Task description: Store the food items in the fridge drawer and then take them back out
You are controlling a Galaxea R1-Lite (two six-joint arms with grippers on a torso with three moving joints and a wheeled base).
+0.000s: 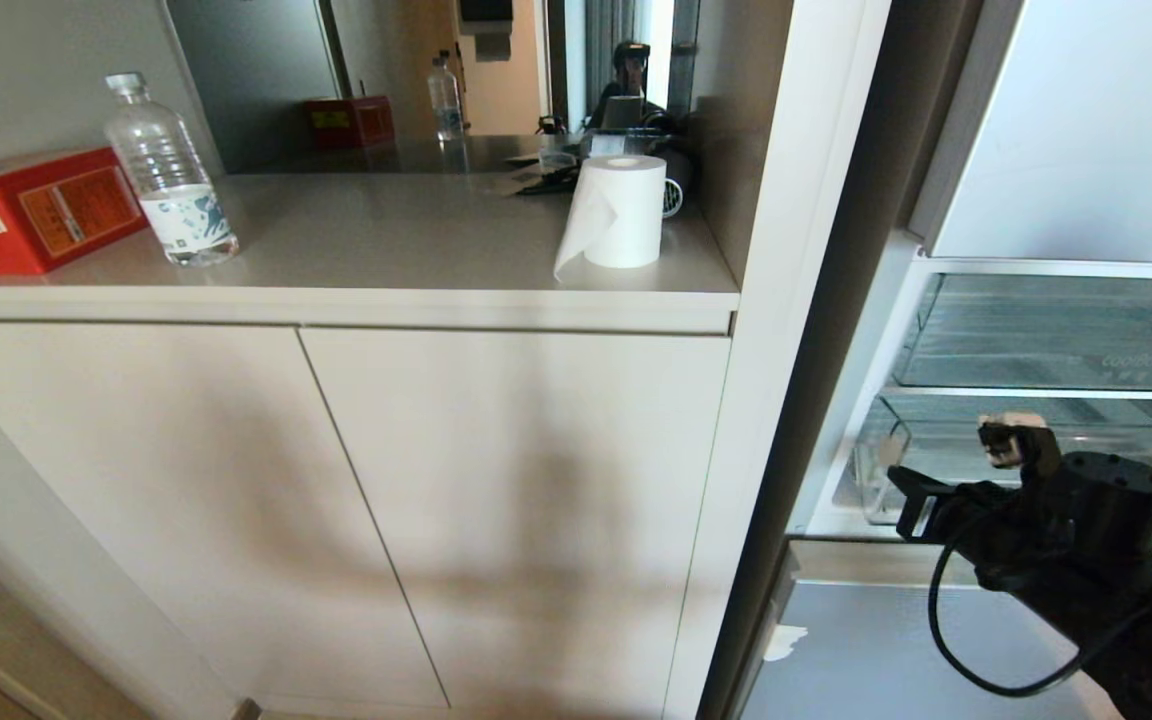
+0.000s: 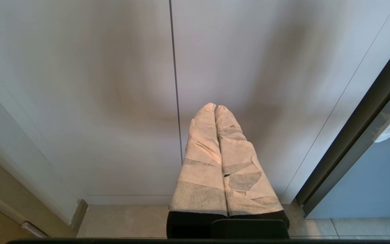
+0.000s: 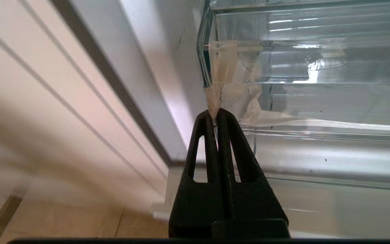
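The fridge drawer (image 1: 1086,425) is a clear plastic bin low in the open fridge, seen close in the right wrist view (image 3: 317,67). A beige tape tab (image 3: 215,96) hangs from its near corner. My right gripper (image 3: 216,113) is shut on that tab, its black fingers pressed together; in the head view it (image 1: 898,478) sits at the drawer's left front corner. My left gripper (image 2: 214,106), with tape-wrapped fingers, is shut on nothing and hangs before the white cabinet doors (image 2: 113,101). The food items are out of view.
A second clear bin (image 1: 1056,340) sits above the drawer. The counter (image 1: 386,240) on the left bears a paper roll (image 1: 621,210), a water bottle (image 1: 166,175) and a red box (image 1: 31,210). A grey lower fridge front (image 1: 866,650) lies under my right arm.
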